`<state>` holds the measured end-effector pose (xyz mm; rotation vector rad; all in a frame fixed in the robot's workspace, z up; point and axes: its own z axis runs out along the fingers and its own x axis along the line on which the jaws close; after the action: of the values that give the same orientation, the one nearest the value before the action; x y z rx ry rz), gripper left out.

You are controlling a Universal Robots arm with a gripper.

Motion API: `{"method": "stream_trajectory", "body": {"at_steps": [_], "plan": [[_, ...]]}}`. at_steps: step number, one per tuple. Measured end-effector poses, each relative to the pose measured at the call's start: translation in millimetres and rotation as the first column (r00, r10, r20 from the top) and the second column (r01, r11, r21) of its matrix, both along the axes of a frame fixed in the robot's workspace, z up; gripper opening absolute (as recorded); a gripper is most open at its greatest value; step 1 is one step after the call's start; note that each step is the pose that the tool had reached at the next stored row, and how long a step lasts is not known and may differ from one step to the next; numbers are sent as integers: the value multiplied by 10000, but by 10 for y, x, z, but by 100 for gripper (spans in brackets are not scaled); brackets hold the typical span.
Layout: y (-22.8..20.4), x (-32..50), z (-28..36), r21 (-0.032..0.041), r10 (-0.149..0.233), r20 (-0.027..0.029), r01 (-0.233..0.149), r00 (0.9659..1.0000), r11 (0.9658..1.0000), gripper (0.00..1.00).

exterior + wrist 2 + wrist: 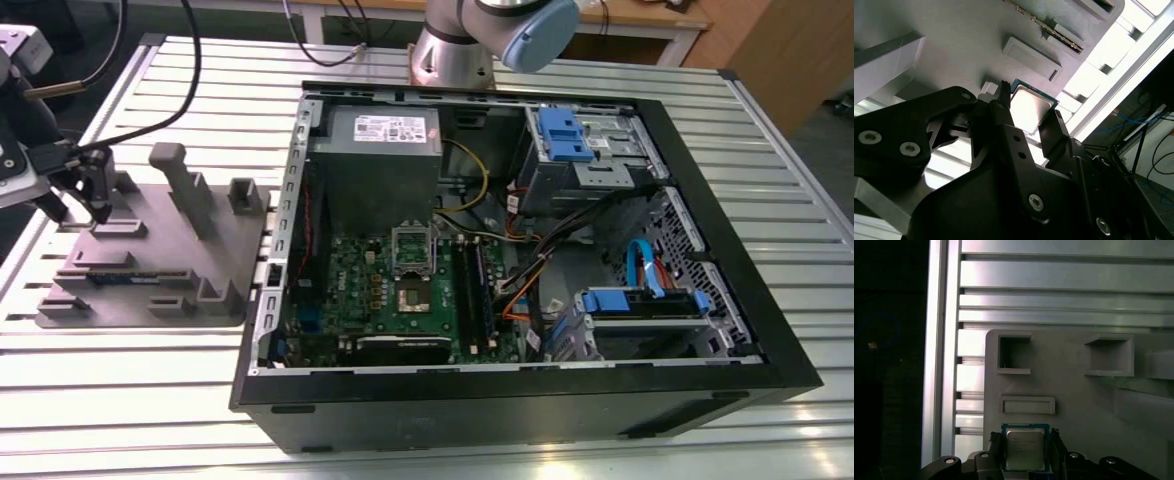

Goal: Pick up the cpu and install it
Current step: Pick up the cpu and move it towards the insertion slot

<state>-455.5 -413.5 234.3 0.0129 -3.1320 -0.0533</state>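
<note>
Closest in the second wrist view, the gripper (1030,102) is hanging low over a grey fixture tray (1079,405). Its black fingers (996,450) are standing spread, one along each of two opposite edges of the cpu (1025,450). They are already pressing on it. The cpu is held between them over the tray near one edge, silver top up, just beside a shallow rectangular recess (1027,405).

The chip is probably light, thin and stiff, with a slick metal lid and a delicate underside. The safest hold is likely on the two opposite sides of its rim, kept level and squeezed gently.

Farther out, the tray is sitting on a slatted aluminium table (160,400) at the exterior view's left. Beyond it an open computer case (534,405) is lying on its side, showing the motherboard (350,275) and its socket (412,297). The arm's base (454,55) is standing behind the case.
</note>
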Motion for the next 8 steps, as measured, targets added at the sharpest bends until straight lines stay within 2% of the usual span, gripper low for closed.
{"method": "stream_trajectory", "body": {"at_steps": [8], "plan": [[0, 0, 25, 1, 0, 1, 0, 10000, 10000, 47]]}}
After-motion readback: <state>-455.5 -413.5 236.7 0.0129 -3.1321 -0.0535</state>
